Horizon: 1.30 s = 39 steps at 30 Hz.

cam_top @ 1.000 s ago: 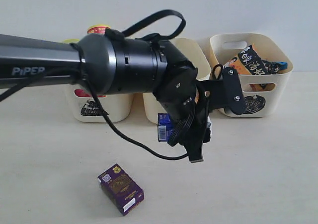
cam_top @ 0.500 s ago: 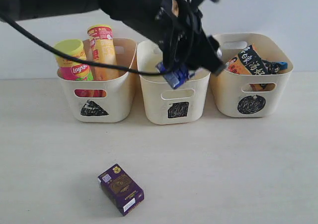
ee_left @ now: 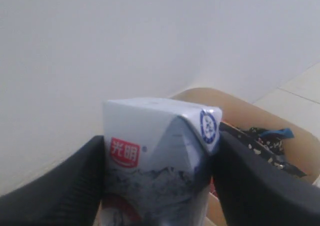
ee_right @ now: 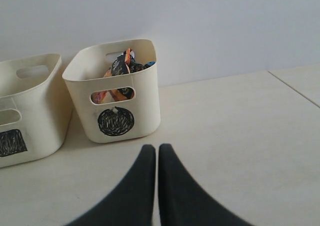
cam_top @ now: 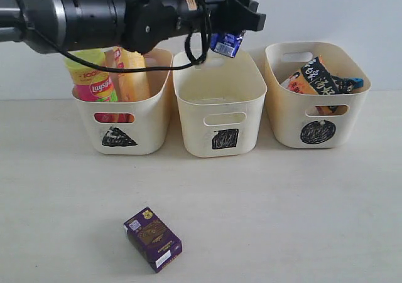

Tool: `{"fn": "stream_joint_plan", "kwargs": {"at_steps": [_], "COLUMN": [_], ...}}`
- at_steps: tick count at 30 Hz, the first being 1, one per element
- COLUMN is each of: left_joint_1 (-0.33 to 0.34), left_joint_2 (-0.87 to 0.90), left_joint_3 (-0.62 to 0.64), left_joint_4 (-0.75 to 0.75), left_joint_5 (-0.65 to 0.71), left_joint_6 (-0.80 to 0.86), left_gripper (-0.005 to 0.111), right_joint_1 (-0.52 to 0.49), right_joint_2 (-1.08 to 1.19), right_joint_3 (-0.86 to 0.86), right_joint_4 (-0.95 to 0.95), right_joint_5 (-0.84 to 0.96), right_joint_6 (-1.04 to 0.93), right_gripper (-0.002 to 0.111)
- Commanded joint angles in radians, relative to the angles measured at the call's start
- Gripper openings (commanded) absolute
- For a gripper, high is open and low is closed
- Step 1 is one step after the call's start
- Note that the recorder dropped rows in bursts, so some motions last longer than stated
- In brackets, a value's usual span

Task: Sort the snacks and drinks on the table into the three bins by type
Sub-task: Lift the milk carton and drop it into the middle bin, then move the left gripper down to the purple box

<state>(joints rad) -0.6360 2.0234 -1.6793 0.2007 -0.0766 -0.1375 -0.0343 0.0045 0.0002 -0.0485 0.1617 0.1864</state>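
My left gripper is shut on the small white-blue carton, which hangs above the back rim of the square-marked bin. In the left wrist view the carton fills the gap between the black fingers. The triangle bin holds a pink chip tube and a yellow one. Noodle packets lie in the circle bin. A small purple box lies on the table in front. My right gripper is shut and empty over bare table.
A plain pale wall rises right behind the three bins. In the right wrist view the circle bin stands ahead of the gripper, with the square bin beside it. The left arm's black body spans the upper left, over the triangle bin.
The left arm rose from low in front of the bins, carrying the carton up and back until it hangs over the square bin. The purple box stayed put.
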Motion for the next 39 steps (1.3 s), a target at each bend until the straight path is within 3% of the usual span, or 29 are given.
{"fn": "stream_joint_plan", "kwargs": {"at_steps": [1, 9, 11, 17, 22, 27, 29, 34, 35, 39], "left_joint_1": [0.012, 0.024, 0.033, 0.062, 0.067, 0.067, 0.067, 0.067, 0.067, 0.067], "left_joint_2": [0.052, 0.158, 0.168, 0.172, 0.158, 0.120, 0.096, 0.011, -0.007, -0.080], "left_joint_3": [-0.011, -0.013, -0.019, -0.019, -0.019, -0.019, -0.019, -0.019, -0.019, -0.019], "left_joint_4": [-0.003, -0.036, -0.049, -0.116, -0.116, -0.116, -0.116, -0.116, -0.116, -0.111], "left_joint_5": [-0.082, -0.082, -0.068, -0.045, -0.029, 0.042, 0.098, 0.318, 0.355, 0.529], "left_joint_6": [-0.013, -0.013, -0.013, -0.017, -0.024, -0.024, -0.024, -0.024, -0.023, -0.020], "left_gripper": [0.005, 0.008, 0.020, 0.072, 0.077, 0.069, 0.058, 0.009, 0.005, 0.005], "right_joint_1": [-0.003, -0.003, -0.003, -0.003, -0.003, -0.003, -0.003, -0.003, -0.003, -0.003], "right_joint_2": [-0.005, -0.005, -0.005, -0.005, -0.005, -0.005, -0.005, -0.005, -0.005, -0.005], "right_joint_3": [0.000, 0.000, 0.000, 0.000, 0.000, 0.000, 0.000, 0.000, 0.000, 0.000], "right_joint_4": [-0.005, -0.005, -0.005, -0.005, -0.005, -0.005, -0.005, -0.005, -0.005, -0.005], "right_joint_5": [-0.005, -0.005, -0.005, -0.005, -0.005, -0.005, -0.005, -0.005, -0.005, -0.005], "right_joint_6": [-0.001, -0.001, -0.001, -0.001, -0.001, -0.001, -0.001, -0.001, -0.001, -0.001], "right_gripper": [0.000, 0.000, 0.000, 0.000, 0.000, 0.000, 0.000, 0.000, 0.000, 0.000]}}
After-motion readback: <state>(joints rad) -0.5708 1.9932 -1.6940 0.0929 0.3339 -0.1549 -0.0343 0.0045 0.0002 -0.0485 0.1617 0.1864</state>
